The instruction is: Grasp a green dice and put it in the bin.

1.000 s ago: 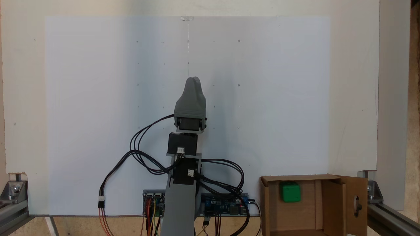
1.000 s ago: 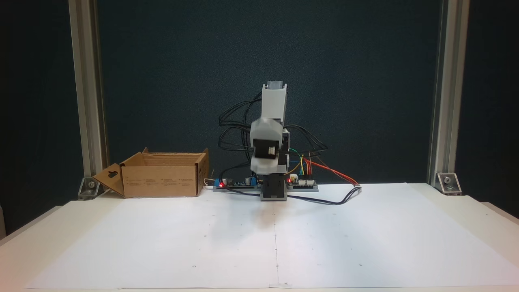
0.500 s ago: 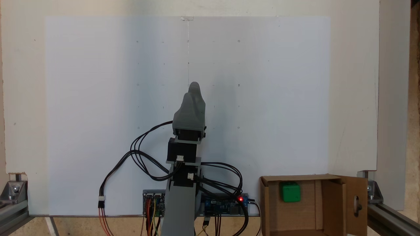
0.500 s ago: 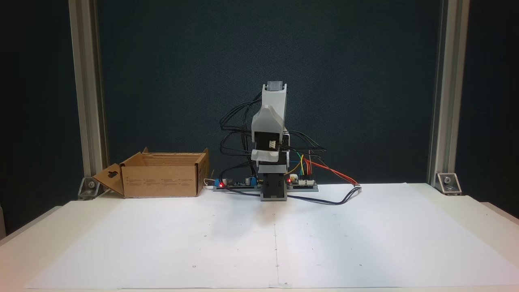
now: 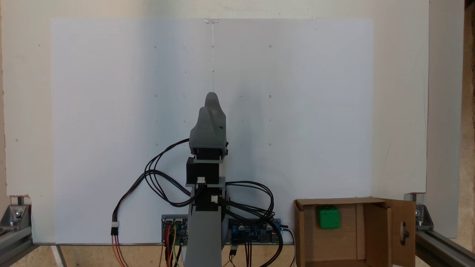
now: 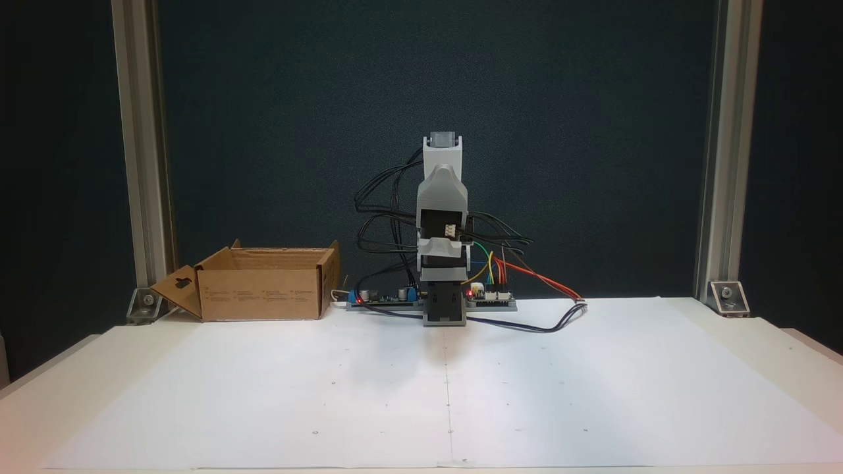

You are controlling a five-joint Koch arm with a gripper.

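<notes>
The small bright green cube with rounded corners, the green dice [image 5: 328, 217], lies inside the squarish brown corrugated cardboard box, the bin [image 5: 376, 231], close to one inner wall and resting on its floor; the bin stands at a corner of the white paper-covered table [image 5: 111, 111] on the arm's base side, its keyhole-cut flap [image 6: 176, 288] hanging outward. The grey plastic gripper [image 5: 211, 97] is folded over the arm's base, well apart from the bin; its jaws lie one behind the other, so whether they are spread or pressed together cannot be told. Judged from this, the deposit is already made and little remains. Risks: a further sweep toward that corner could strike the bin wall or the open flap and shove the light box; the loose black cables [image 5: 163, 185] beside the base could snag during folding.
</notes>
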